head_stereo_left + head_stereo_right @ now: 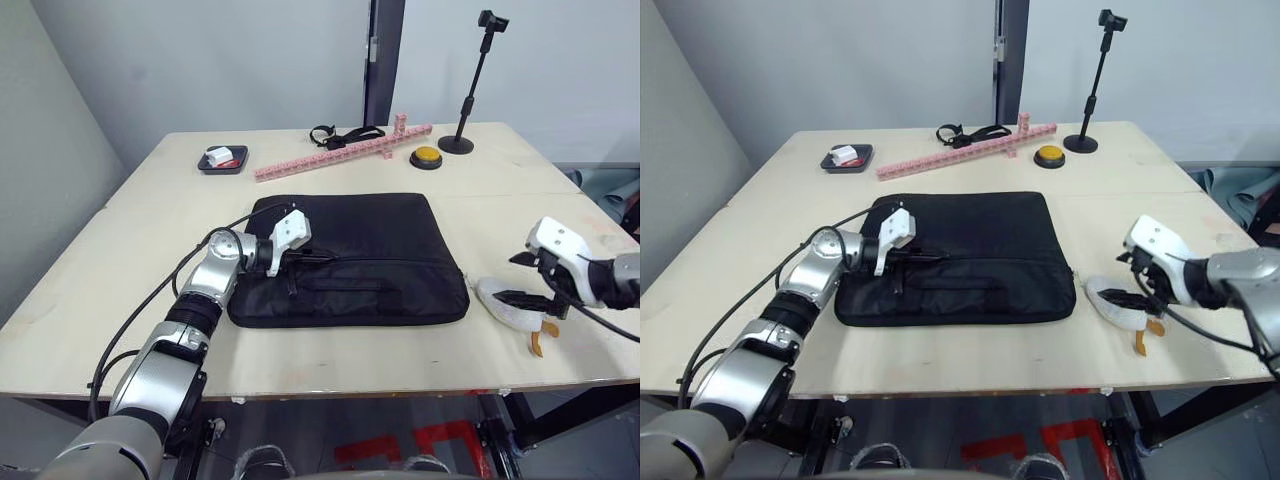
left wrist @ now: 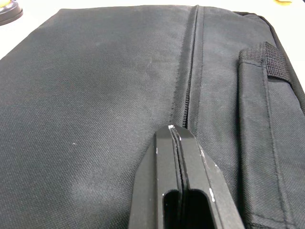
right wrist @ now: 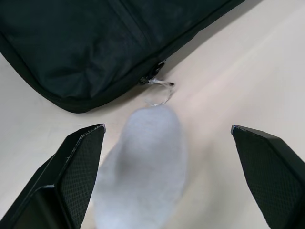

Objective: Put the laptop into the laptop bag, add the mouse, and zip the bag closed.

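The black laptop bag [image 1: 350, 255] lies flat in the middle of the table, its zipper line [image 2: 190, 86] running along the top. My left gripper [image 1: 325, 258] rests shut on the bag's left part, its fingertips [image 2: 174, 129] pressed together at the zipper line; nothing shows between them. My right gripper [image 1: 515, 278] is open to the right of the bag, its fingers either side of a white egg-shaped thing [image 3: 143, 162] with orange parts [image 1: 540, 342]. A zipper pull with a clear ring [image 3: 159, 90] sits at the bag's near right corner. The laptop and the mouse are out of view.
At the back of the table [image 1: 100, 300] are a small dark tray [image 1: 205, 166] with a white and red item, a long pink brick bar [image 1: 340, 150], a black strap [image 1: 340, 133], a yellow button [image 1: 426, 157] and a black stand [image 1: 470, 90].
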Controlling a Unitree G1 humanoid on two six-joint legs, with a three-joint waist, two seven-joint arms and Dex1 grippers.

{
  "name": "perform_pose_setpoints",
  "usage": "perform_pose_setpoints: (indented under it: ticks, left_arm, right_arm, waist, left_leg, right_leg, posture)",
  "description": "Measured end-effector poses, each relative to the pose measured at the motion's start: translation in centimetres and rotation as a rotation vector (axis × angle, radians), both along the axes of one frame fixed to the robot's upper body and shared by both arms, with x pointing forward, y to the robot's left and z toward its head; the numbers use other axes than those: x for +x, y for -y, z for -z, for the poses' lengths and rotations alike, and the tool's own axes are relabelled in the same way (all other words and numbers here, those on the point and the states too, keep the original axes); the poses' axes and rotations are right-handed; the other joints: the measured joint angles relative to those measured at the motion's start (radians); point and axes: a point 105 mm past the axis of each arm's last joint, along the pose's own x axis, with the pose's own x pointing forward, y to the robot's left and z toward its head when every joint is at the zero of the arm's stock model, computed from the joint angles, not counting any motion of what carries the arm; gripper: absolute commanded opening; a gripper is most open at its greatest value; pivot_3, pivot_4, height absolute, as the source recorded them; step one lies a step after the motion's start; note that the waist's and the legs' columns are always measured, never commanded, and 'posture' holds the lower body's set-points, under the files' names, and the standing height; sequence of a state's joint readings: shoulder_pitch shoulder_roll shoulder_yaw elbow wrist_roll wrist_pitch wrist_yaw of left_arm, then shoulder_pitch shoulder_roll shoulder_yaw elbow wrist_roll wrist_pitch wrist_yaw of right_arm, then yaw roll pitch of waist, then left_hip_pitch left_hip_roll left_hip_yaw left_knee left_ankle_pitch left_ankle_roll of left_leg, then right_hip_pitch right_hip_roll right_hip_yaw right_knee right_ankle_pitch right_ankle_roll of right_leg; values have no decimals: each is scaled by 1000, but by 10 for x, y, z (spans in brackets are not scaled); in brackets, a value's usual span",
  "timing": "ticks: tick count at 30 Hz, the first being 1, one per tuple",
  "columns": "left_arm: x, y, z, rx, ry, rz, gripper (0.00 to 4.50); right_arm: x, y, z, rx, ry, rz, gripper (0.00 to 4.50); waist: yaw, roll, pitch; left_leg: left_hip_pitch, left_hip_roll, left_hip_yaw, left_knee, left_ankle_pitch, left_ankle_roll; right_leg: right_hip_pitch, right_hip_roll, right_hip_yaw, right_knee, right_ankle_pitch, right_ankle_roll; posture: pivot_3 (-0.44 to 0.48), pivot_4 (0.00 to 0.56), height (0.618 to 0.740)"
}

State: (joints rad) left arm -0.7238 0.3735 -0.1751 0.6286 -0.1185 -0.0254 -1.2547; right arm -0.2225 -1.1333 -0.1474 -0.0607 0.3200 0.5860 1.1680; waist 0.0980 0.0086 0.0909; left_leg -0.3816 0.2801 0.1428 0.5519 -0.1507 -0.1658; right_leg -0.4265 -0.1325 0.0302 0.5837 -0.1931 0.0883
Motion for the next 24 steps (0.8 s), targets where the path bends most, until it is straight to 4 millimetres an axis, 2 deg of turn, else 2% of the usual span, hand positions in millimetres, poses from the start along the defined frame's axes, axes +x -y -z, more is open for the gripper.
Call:
perform_pose_setpoints:
  ticks: [2,5,10,15,18,21,24]
  left_arm:
    - [-3,-2,-2,-25,-29,-13,0]
    - [-10,-7,-7,-73,-77,-29,813]
    - [-28,-15,-20,-124,-169,-44,2602]
    - [-38,-50,-46,-120,-179,-146,4406]
    - [-47,-72,-64,-93,-149,-196,4466]
    - [-58,-113,-82,-35,-133,-312,4466]
    - [-62,-116,-92,-46,-106,-317,4466]
  right_arm:
    - [-3,0,-11,3,-23,-49,4477]
    - [-5,1,-31,3,-19,-116,4500]
    - [5,-4,-60,27,30,-185,4500]
    - [8,-4,-65,50,7,-210,4500]
    - [11,-9,-71,61,26,-236,4500]
    - [13,-7,-73,74,33,-233,4500]
    - [14,-10,-73,77,39,-250,4500]
  waist:
    - [-1,0,1]
    - [-4,1,2]
    - [-10,-3,13]
    - [-8,-5,24]
    - [-8,-6,25]
    - [-9,-8,26]
    - [7,-8,26]
  left_leg:
    - [-1,0,1,0,0,0]
    - [-2,1,1,0,3,7]
    - [-5,1,2,1,5,9]
    - [-15,2,1,3,5,10]
    - [-18,2,0,6,3,12]
    - [-18,2,0,8,2,12]
    - [-18,2,-1,12,2,12]
  right_leg:
    - [-2,0,0,0,0,0]
    - [-3,1,0,0,0,0]
    - [-8,1,0,2,0,-1]
    - [-18,2,-1,5,-1,-4]
    - [-20,2,-1,8,-1,-6]
    - [-21,2,-1,10,-2,-8]
    - [-19,1,-1,13,-2,-13]
  posture:
    - [0,150,740]
    - [0,150,740]
    - [0,150,740]
    - [0,150,740]
    - [0,150,740]
    - [0,150,740]
    - [0,150,740]
